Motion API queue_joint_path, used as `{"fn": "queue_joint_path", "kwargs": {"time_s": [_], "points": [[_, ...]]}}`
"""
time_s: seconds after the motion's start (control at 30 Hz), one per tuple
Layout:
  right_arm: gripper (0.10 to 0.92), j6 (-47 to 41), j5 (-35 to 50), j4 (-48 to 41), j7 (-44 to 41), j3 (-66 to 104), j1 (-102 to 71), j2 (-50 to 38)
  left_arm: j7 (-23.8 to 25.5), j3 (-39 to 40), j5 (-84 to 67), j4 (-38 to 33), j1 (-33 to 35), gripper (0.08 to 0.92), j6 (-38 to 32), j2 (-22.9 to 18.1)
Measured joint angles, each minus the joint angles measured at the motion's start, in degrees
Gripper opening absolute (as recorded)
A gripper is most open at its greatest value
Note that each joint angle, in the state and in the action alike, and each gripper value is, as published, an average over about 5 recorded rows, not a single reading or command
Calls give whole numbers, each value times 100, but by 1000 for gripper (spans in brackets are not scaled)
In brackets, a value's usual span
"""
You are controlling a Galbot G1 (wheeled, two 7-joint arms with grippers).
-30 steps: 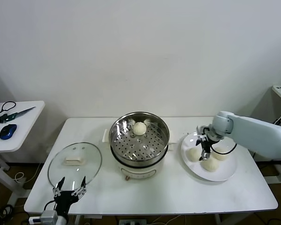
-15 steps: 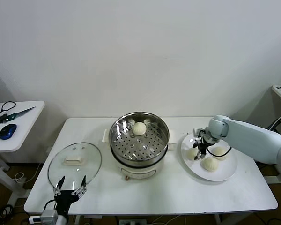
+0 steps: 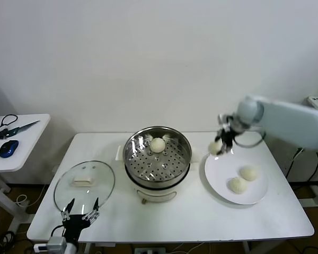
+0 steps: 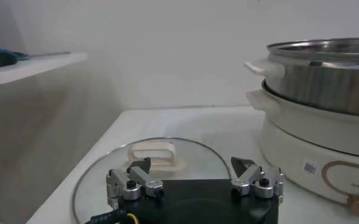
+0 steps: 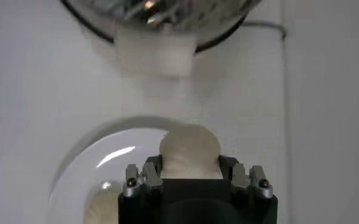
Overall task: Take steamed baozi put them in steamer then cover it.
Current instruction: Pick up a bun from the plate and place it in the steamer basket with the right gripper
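Observation:
My right gripper (image 3: 221, 142) is shut on a steamed baozi (image 3: 215, 147) and holds it in the air above the left rim of the white plate (image 3: 216, 174), to the right of the steamer (image 3: 157, 182). In the right wrist view the baozi (image 5: 189, 149) sits between the jaws. One baozi (image 3: 158, 144) lies on the steamer's perforated tray at the back. Two baozi (image 3: 248, 173) (image 3: 236, 184) lie on the plate. The glass cover (image 3: 85, 183) lies flat on the table left of the steamer. My left gripper (image 3: 79, 210) is open, parked at the table's front edge just before the cover (image 4: 161, 157).
A side table (image 3: 16, 151) at the far left holds a mouse (image 3: 8, 148) and cables. The steamer's white handle (image 5: 156, 55) shows ahead of the right gripper in the right wrist view. A wall stands close behind the table.
My right gripper closed on a baozi on the plate and lifted it up and slightly left. Two baozi now lie on the plate. The left arm has not moved.

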Motion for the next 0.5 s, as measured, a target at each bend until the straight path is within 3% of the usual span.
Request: {"fn": "queue_joint_path", "kwargs": {"time_s": [0.23,0.5], "points": [[630,-428,1025,609,341,12,732,704,-3,25,-5,-51,0,823,1,-7],[628,-812,1458,810,816,19,619,1617,-12,2,-25,-129,61,823,-7,1]]}}
